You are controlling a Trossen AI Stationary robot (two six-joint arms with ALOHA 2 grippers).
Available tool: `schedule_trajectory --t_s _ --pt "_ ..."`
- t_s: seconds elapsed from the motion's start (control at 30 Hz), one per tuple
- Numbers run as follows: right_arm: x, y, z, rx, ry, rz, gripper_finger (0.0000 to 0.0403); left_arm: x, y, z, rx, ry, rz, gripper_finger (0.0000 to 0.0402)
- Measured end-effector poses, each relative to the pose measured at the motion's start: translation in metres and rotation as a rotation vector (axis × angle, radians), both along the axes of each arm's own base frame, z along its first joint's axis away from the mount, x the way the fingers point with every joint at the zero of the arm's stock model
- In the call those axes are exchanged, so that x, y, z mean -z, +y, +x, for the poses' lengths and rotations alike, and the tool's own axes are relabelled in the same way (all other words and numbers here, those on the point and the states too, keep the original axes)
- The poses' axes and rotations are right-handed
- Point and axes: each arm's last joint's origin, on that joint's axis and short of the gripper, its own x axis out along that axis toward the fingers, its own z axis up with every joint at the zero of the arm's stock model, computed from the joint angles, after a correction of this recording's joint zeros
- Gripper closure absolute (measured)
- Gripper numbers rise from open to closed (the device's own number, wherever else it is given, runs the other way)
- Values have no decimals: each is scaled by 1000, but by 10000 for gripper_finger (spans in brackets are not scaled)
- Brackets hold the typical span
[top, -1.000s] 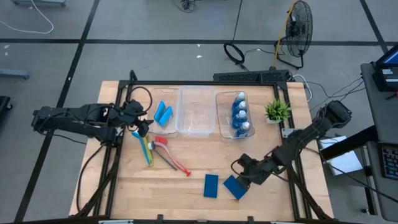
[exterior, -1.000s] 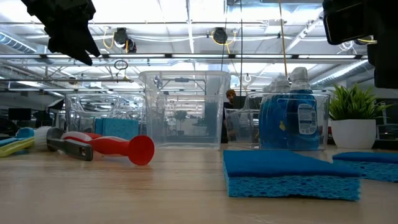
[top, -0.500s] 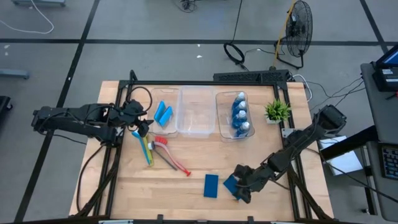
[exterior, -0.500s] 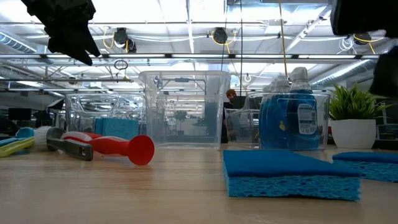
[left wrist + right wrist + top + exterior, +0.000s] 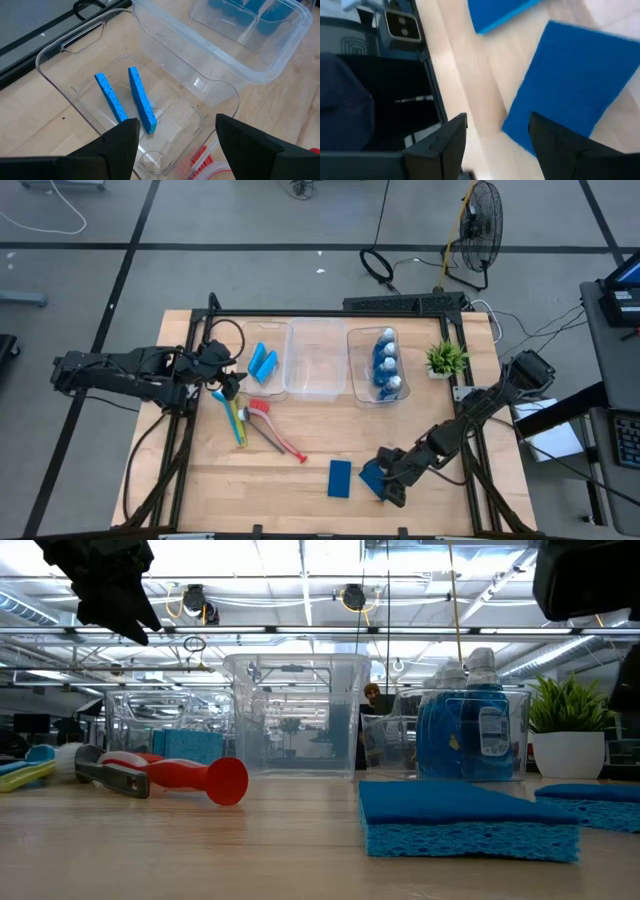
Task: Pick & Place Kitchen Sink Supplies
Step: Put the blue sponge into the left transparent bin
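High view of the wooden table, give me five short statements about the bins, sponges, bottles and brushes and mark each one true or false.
1. Two flat blue sponges stand on edge in the left clear plastic bin. True.
2. The middle clear plastic bin holds the blue-and-white bottles. False: it is empty; the bottles sit in the right clear bin.
3. Two more flat blue sponges lie on the table's near part. True.
4. The right gripper hangs over the long-handled brushes. False: it is at the sponge near the table's front; the brushes lie left of centre.
5. The small green potted plant stands inside a bin. False: it stands on the table, right of the bins.
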Motion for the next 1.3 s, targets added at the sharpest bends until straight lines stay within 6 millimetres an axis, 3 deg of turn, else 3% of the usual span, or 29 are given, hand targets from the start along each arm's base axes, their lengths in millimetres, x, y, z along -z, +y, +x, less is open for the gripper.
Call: schedule_trajectory --t_s 0.3,0.63,0.97,1.3 --pt "9 -11 -6 54 142 -66 204 0 0 0 3 2 3 135" --pt "14 -22 0 87 156 -117 204 0 0 0 2 2 5 135" --pt "49 -26 2 47 293 -235 205 0 0 0 -1 1 2 135" --pt "61 -38 -14 156 504 -364 217 0 0 0 -4 -2 0 135"
